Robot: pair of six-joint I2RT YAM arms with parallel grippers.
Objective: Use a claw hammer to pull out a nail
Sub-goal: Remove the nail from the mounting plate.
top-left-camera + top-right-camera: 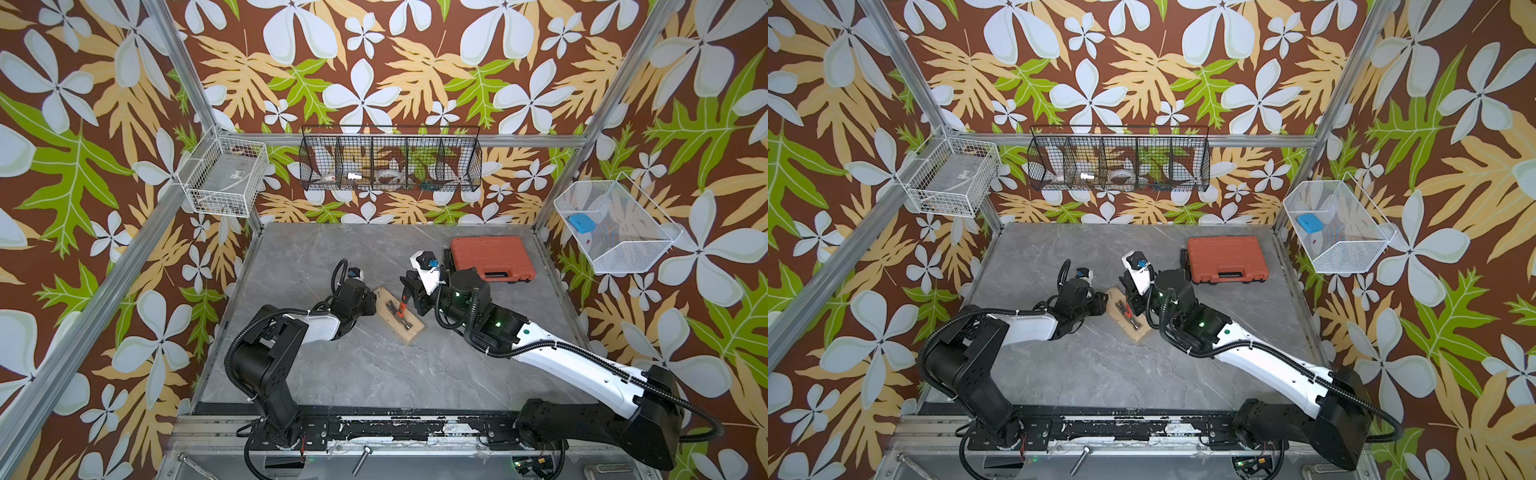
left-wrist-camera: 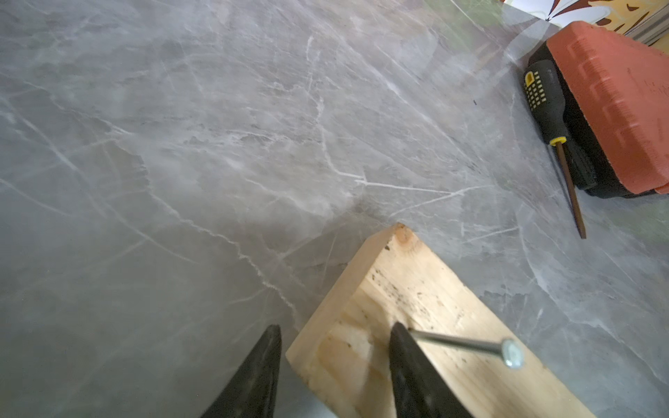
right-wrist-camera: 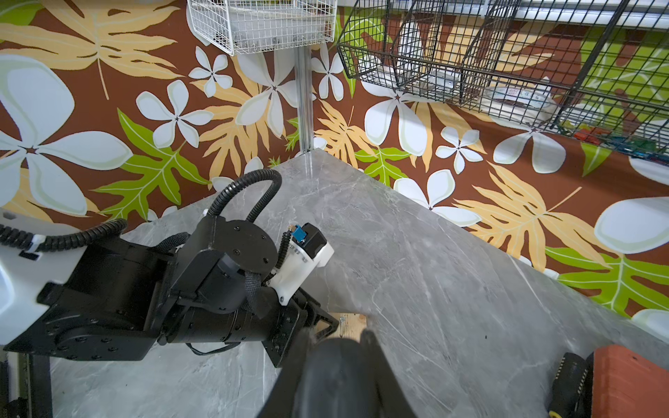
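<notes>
Looking down at a grey marble table [image 1: 353,374] with a wooden block [image 1: 409,334] lying slantwise near the middle. Got the hammer [image 1: 402,304] sitting on that block, silver head down on the top face, red-orange shaft tilting up toward the right arm. Gripped round its black tail end [image 3: 336,372] by the right gripper [image 3: 336,342], jaws clenched on it.

Over at the block's other end, found the left gripper [image 2: 336,325] with jaws parted, straddling the block's long edge: one finger [image 2: 253,372] down beside the wood, its mate over the top face. Can't call it a real pinch from the wrist view.

Also spotted a long nail [image 2: 459,343] poking out of the wood at a slant, right by that second finger, head up in the air. No telling about claw-to-nail contact from any view.

Off toward the back right, an orange case [image 1: 490,257] with a black-and-yellow screwdriver [image 2: 546,105] lying just beside it.
</notes>
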